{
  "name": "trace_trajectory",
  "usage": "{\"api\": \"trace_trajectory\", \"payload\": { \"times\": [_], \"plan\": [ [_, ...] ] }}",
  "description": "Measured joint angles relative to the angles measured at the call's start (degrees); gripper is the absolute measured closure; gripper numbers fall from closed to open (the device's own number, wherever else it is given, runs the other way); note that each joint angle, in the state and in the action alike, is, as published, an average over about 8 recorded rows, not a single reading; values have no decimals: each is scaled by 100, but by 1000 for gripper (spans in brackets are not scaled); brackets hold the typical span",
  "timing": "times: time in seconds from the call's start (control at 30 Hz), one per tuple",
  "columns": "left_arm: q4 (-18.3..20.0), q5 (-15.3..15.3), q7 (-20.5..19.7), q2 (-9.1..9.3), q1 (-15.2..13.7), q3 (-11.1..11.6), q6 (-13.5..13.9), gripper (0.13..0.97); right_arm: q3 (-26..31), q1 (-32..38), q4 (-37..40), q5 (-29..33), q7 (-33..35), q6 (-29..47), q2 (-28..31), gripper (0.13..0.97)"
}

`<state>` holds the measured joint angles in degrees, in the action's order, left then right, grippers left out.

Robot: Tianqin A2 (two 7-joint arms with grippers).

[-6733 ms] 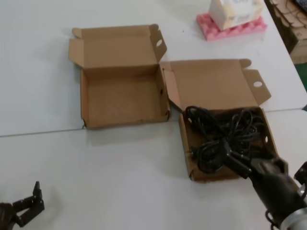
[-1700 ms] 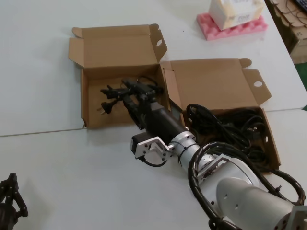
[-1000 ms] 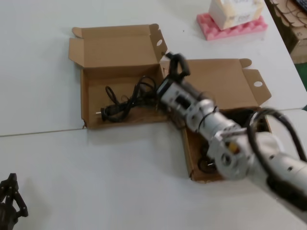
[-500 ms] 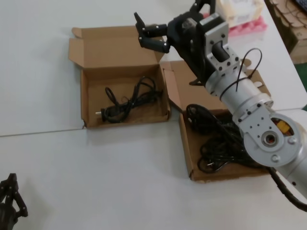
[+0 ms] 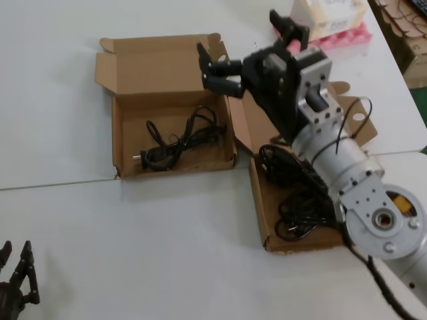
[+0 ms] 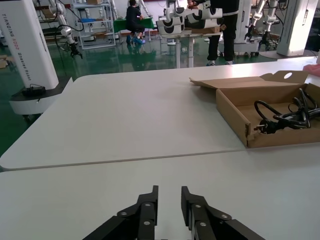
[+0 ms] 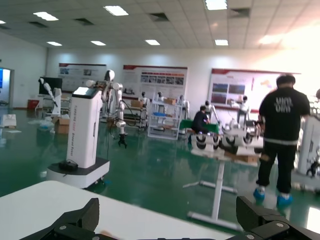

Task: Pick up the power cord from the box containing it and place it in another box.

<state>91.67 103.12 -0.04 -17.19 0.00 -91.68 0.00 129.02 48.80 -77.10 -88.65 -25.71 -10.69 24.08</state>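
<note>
White tabletop (image 5: pixel 60 120) carries two shallow cardboard boxes side by side, with a busy workshop floor visible beyond. One power cord (image 5: pixel 177 140) lies loosely looped in another box (image 5: pixel 127 113), the one on the robot's left, plug toward the left wall. Next to it, the other box holds a tangle of black cords (image 5: pixel 303 200). Raised above both lids, the right gripper (image 5: pixel 250 43) has its jaws spread wide and carries nothing. Low at the table's near edge, the left gripper (image 6: pixel 168 200) sits parked, jaws only narrowly apart. By my reckoning the transfer looks done; only pulling the arm back is left.
</note>
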Motion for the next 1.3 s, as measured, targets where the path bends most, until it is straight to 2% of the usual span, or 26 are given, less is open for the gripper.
{"api": "trace_trajectory", "payload": {
  "times": [0.23, 0.37, 0.63, 0.67, 0.93, 0.97, 1.23, 1.3],
  "plan": [
    [0, 0, 0, 0, 0, 0, 0, 778, -392, -515, -153, -152, 0, 111, -72, 129],
    [0, 0, 0, 0, 0, 0, 0, 778, -620, -811, -242, -241, 0, 177, -114, 129],
    [0, 0, 0, 0, 0, 0, 0, 602, -1072, -1403, -418, -416, 0, 307, -198, 129],
    [0, 0, 0, 0, 0, 0, 0, 602, -1127, -1476, -440, -437, 0, 323, -208, 129],
    [0, 0, 2, 0, 0, 0, 0, 390, -1587, -2075, -619, -616, 0, 455, -293, 129],
    [0, 0, 2, 0, 0, 0, 0, 390, -1643, -2147, -641, -637, 0, 471, -303, 129],
    [0, 1, 2, 0, 0, 0, 0, 239, -2099, -2743, -819, -814, 0, 601, -387, 129],
    [0, 1, 2, 0, 0, 0, 0, 228, -2210, -2891, -862, -857, 0, 633, -408, 129]
  ]
}}
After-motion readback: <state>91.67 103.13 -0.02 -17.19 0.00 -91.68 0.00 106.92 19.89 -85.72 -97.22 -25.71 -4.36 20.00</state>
